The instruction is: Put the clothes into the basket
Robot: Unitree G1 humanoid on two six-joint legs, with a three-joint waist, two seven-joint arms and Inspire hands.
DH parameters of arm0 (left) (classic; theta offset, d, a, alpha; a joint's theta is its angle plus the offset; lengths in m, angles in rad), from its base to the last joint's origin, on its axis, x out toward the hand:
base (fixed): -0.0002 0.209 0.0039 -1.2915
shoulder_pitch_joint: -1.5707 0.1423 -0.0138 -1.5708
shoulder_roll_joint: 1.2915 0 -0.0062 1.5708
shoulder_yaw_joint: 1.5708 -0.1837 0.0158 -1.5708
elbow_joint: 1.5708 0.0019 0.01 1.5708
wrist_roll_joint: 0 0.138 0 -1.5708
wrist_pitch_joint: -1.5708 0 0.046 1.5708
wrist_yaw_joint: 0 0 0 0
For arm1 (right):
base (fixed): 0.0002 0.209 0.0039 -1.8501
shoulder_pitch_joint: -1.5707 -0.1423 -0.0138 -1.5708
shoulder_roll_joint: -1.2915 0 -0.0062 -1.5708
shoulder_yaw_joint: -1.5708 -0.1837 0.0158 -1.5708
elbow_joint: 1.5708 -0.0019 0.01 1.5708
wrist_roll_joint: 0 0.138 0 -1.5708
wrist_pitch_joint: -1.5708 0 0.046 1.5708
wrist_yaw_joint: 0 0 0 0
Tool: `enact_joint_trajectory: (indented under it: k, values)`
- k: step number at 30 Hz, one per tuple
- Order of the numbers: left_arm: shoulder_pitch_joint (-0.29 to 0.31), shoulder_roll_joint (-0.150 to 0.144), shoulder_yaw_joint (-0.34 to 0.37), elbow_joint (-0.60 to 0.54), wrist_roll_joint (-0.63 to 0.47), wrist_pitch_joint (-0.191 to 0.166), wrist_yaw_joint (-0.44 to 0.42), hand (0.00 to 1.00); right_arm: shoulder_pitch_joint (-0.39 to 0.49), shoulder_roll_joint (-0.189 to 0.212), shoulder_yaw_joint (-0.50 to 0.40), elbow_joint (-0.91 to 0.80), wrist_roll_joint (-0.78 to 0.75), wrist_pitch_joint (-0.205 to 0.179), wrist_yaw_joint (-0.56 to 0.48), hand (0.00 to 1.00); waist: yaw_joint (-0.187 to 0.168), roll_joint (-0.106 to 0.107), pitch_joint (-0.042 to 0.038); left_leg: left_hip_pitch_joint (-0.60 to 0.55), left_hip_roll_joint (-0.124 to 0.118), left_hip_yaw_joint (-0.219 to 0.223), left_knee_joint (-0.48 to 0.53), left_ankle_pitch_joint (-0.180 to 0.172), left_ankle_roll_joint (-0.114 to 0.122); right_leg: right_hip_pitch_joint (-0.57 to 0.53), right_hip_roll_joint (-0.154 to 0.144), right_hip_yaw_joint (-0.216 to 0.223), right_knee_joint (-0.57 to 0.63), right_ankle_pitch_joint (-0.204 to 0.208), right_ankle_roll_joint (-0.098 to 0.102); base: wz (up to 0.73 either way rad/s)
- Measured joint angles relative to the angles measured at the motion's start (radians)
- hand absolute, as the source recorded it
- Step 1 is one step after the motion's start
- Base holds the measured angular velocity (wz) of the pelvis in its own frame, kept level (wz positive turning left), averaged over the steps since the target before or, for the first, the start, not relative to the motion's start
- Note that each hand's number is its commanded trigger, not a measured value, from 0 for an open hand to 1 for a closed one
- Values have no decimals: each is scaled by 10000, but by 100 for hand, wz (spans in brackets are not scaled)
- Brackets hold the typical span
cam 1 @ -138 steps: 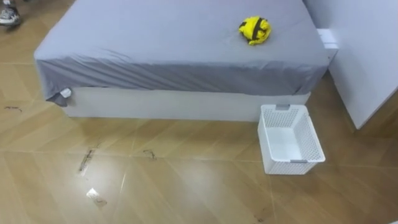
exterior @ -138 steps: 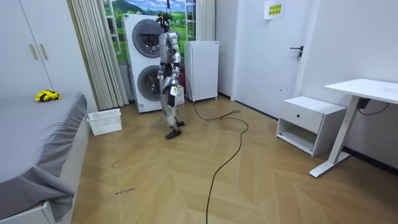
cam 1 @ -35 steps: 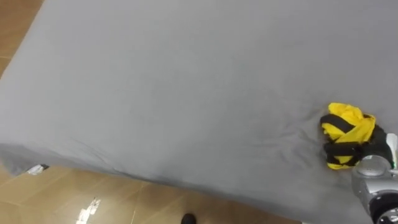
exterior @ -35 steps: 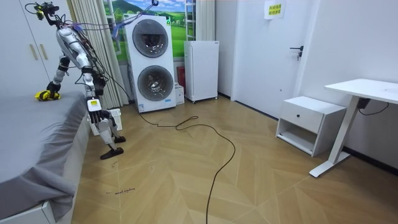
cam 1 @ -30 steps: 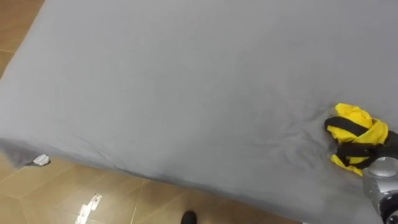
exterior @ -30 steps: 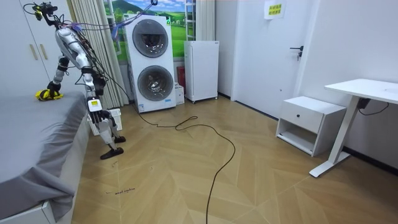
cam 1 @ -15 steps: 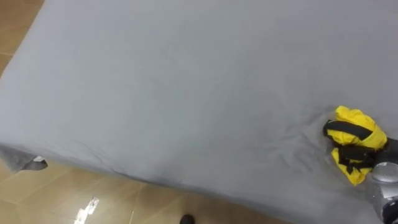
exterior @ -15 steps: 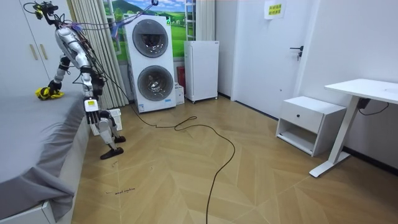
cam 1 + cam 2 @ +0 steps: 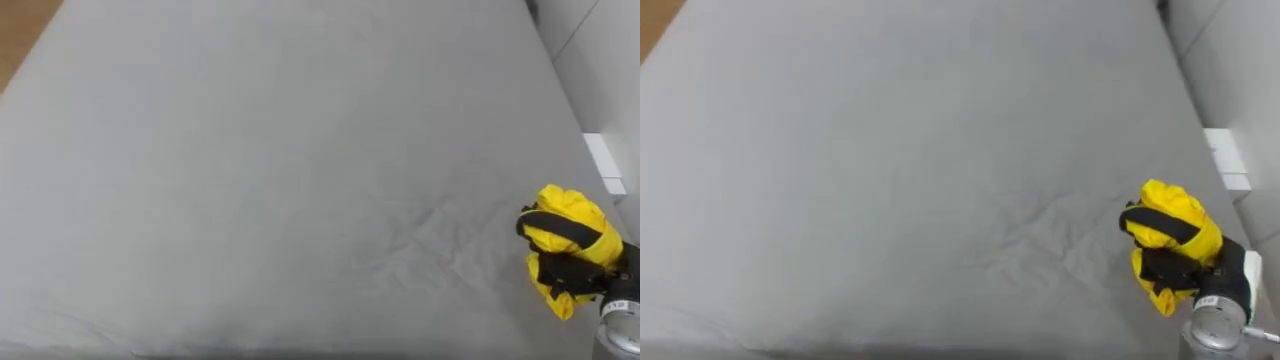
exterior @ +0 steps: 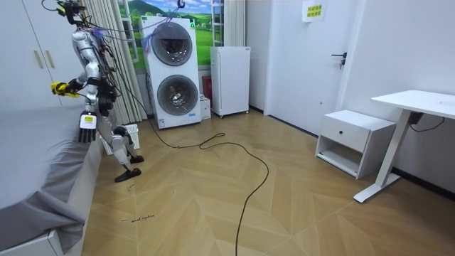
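Right robot hand (image 9: 1232,268) curled round yellow clothes (image 9: 1170,225), 4 o'clock over bed (image 9: 890,150); keep grip firm, swing to basket (image 10: 132,133) by its legs before letting go

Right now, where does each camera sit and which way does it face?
Left eye view: on the head, looking down at the grey bed; right hand grips the yellow garment.
Right eye view: just beside it, sharing that bed, hand and garment.
Room view: across the room, facing the robot at the bedside; left hand hangs.
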Motion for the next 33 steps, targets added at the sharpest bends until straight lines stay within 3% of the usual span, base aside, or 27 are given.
enact_joint_trajectory:
  k: [1,2,8,14,15,16,17,21,24,29,31,33]
  values:
    - [49,2,14,2,0,8,-2,0,43,4,0,-52,-58,0,1,100,-48,6,-4,98,6,66,-21,-1,0,46,12,105,0,-2,-1,-39]
    - [123,1,19,8,2,18,-34,0,99,7,-29,-88,-109,0,-1,100,-127,-107,55,285,16,225,-80,-11,0,133,17,249,-16,-21,18,-39]
    - [317,15,51,6,210,168,-204,0,703,33,-715,-377,-92,-2,-264,100,-648,-87,55,470,12,356,-123,-58,38,102,77,710,-35,6,66,-22]
    - [674,10,450,14,788,345,-108,0,1136,470,-1770,-454,143,-18,-559,100,-903,-42,38,893,173,1067,-344,-152,-55,94,268,1330,-18,67,-12,-33]
    - [677,11,480,34,868,416,-84,0,1198,504,-1864,-453,256,-23,-646,100,-941,-74,73,918,200,1151,-344,-171,-77,90,309,1456,-10,76,-25,-23]
    - [677,12,498,42,867,443,-78,0,1212,512,-1876,-452,302,-24,-684,100,-952,23,59,928,219,1189,-343,-180,-90,90,329,1494,-12,97,-40,-26]
    - [700,13,563,53,866,456,-78,0,1220,515,-1875,-439,410,-29,-698,100,-959,31,121,979,277,1353,-343,-201,-115,86,378,1600,-15,143,-67,-28]
    - [777,40,554,157,856,674,-52,0,1233,542,-1902,44,674,-149,-512,100,-1311,124,182,997,334,1523,-343,-256,-164,-16,453,1815,-55,136,-83,-14]
    - [786,39,552,205,867,929,-48,0,1317,542,-2093,255,1168,-144,-312,100,-1574,371,141,814,351,1769,-341,-258,-161,-313,496,2091,-11,152,-74,-24]
    - [824,40,532,201,1003,1269,-19,0,1074,557,-2456,1312,1480,-91,-209,100,-1962,562,126,454,373,2145,-281,-256,-159,-956,534,2424,292,171,-71,-23]
    - [797,39,345,207,988,1271,-16,0,899,553,-2616,1789,1471,-90,-211,100,-2004,711,145,208,375,2237,-195,-256,-157,-1217,554,2587,326,221,-32,-18]
    - [660,40,160,206,958,1269,-87,0,587,490,-2667,2252,1479,-96,-230,100,-2013,997,156,-263,343,2251,-72,-249,-143,-1784,554,2776,509,281,20,-18]
